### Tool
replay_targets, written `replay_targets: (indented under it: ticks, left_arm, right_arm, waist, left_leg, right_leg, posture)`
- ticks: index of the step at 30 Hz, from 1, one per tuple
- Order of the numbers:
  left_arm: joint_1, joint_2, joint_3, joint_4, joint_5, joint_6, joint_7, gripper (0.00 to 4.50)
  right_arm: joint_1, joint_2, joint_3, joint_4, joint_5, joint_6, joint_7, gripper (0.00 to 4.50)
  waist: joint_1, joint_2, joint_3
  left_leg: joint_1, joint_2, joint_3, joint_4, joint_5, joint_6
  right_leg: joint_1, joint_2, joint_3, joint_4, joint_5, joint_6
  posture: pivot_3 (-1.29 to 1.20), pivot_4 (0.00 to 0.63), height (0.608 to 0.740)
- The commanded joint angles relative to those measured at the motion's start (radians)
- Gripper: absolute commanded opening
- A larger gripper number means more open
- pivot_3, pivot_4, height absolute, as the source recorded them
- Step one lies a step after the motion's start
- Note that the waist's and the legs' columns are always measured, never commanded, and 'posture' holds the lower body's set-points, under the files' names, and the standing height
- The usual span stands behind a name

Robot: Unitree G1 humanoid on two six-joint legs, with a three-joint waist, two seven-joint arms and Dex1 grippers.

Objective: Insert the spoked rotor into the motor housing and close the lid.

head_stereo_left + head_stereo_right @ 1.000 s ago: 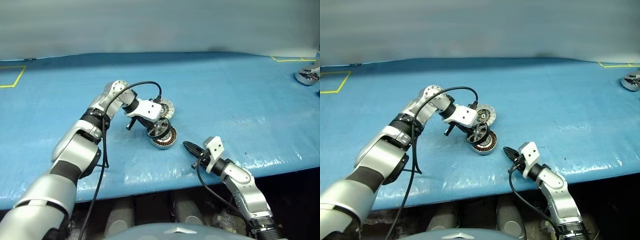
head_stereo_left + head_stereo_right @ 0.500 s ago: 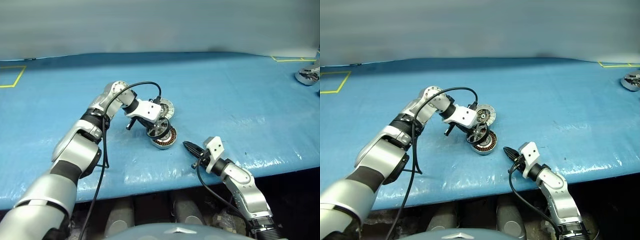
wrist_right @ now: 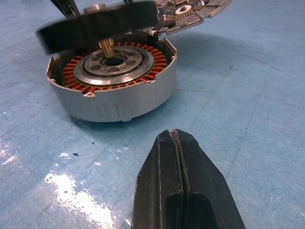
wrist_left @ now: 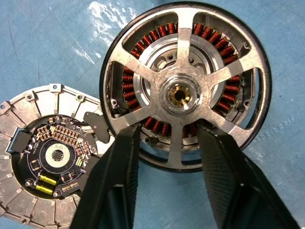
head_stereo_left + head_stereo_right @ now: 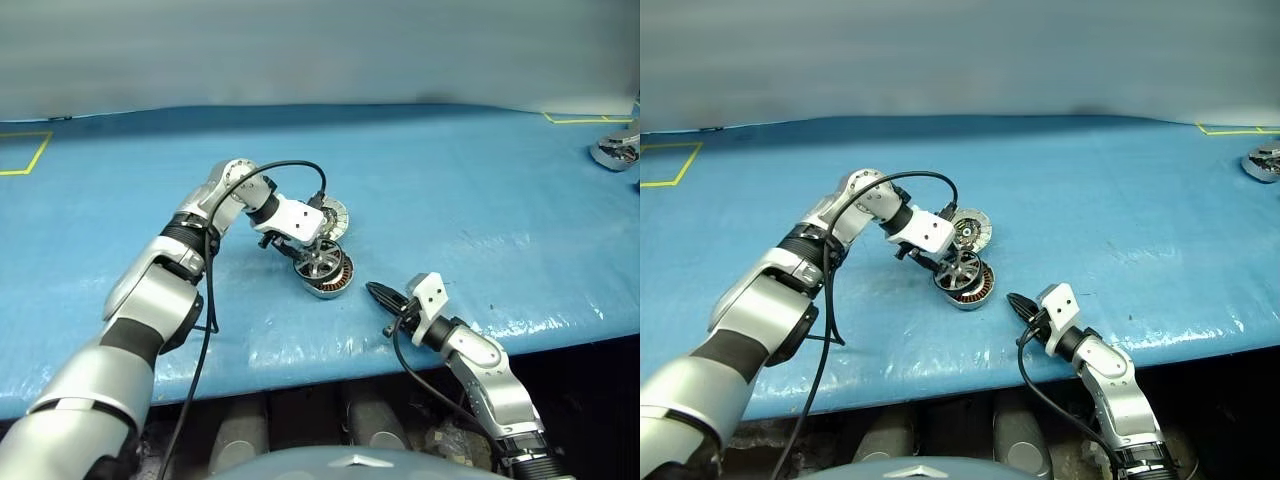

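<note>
The left gripper is hanging with fingers spread, the rotor lying tilted over the housing beyond them. The right gripper is pressing its fingers together.

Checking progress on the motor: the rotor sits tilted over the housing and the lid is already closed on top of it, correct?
Not quite. The lid lies on the table beside the motor housing, as the left wrist view shows; the spoked rotor does sit tilted over the housing.

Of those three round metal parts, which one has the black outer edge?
The spoked rotor, over the copper-wound motor housing. The lid beside them is silver-rimmed.
</note>
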Motion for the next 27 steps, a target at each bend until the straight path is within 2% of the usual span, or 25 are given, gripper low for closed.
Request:
replay_targets:
  ticks: [1, 16, 27]
  left_arm:
    - [-0.032, -0.006, 0.018, 0.017, -0.002, -0.019, 0.024, 3.17]
    - [-0.004, 0.013, 0.115, -0.032, -0.095, 0.015, 0.050, 3.17]
    - [0.182, 0.108, 0.244, -0.281, -0.235, 0.192, 0.089, 3.17]
  right_arm:
    - [-0.013, 0.001, -0.019, -0.009, 0.002, -0.021, -0.004, 0.00]
    - [-0.030, -0.007, -0.020, 0.000, 0.001, -0.024, 0.012, 0.00]
    - [-0.034, -0.014, -0.059, -0.038, 0.005, -0.037, -0.019, 0.00]
  waist:
    - [0.000, 0.000, 0.000]
    - [-0.001, 0.000, 0.000]
    - [-0.003, 0.000, 0.000]
  left_leg:
    - [0.000, 0.000, 0.000, 0.000, 0.000, 0.000]
    - [0.000, 0.000, 0.000, 0.000, 0.000, 0.000]
    - [0.001, 0.000, 0.000, -0.001, 0.000, 0.000]
  right_leg:
    - [0.000, 0.000, 0.000, 0.000, 0.000, 0.000]
    - [0.000, 0.000, 0.000, 0.000, 0.000, 0.000]
    - [0.000, 0.000, 0.000, 0.001, 0.000, 0.000]
  posture:
    - [0.00, 0.150, 0.740]
    - [0.00, 0.150, 0.740]
    - [0.00, 0.150, 0.740]
